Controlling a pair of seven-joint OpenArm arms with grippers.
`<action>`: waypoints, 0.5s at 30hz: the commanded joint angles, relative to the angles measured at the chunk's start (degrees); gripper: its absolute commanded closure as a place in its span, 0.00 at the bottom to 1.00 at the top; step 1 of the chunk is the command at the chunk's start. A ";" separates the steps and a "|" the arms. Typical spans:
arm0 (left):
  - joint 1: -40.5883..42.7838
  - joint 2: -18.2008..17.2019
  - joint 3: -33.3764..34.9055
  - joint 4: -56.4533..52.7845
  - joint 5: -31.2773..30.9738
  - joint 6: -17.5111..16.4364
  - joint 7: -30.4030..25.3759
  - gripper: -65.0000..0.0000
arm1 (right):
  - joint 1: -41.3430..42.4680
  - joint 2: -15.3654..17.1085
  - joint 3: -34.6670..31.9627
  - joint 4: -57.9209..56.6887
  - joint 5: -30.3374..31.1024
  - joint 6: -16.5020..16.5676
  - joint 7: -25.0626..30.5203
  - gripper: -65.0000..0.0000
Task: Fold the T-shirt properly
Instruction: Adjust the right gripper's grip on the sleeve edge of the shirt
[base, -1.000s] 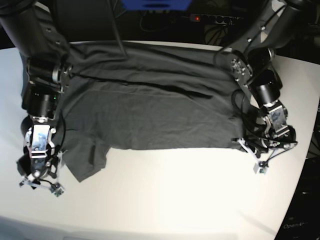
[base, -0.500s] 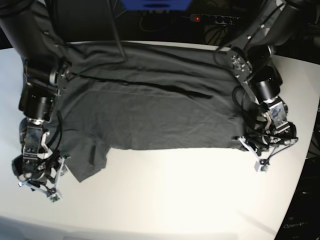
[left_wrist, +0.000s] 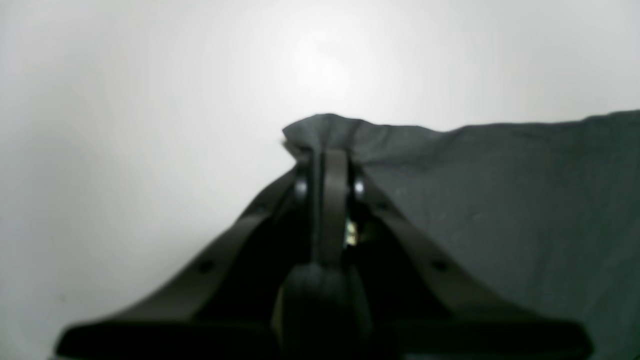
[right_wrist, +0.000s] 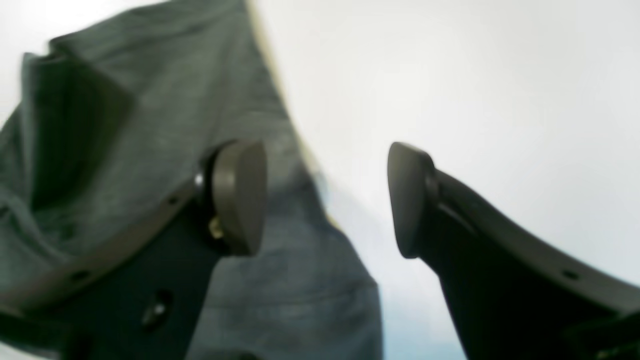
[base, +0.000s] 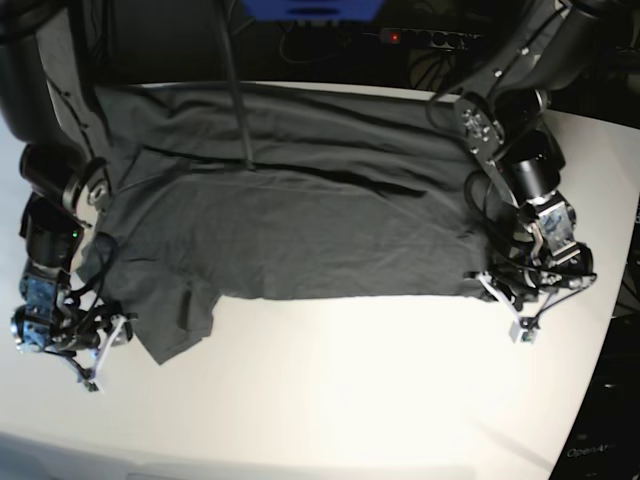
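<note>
T-shirt (base: 300, 220) lies flat across bench (base: 350, 390); left claw (left_wrist: 327, 155) pinched tight on its corner, right claw (right_wrist: 325, 200) wide, nothing gripped, w/ sleeve edge just under one finger

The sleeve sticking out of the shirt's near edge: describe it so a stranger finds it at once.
On the white table lies a dark grey T-shirt. Follow its straight near edge toward the open right gripper. There one sleeve pokes forward, the only flap breaking that line.

Plain charcoal-grey T-shirt (base: 300, 220) on a white table (base: 350, 390); black tools
</note>
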 joint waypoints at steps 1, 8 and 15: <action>0.65 -0.10 0.10 -0.43 3.04 0.23 4.78 0.96 | 1.59 0.71 0.28 0.88 0.69 -0.03 1.15 0.41; 0.65 -0.10 0.10 -0.43 3.04 0.23 4.78 0.96 | 0.01 -0.61 3.53 0.88 0.78 -0.03 1.50 0.41; 1.35 -0.10 0.10 -0.43 3.04 0.23 4.78 0.96 | -3.25 -1.75 3.53 0.88 0.78 -0.03 4.76 0.41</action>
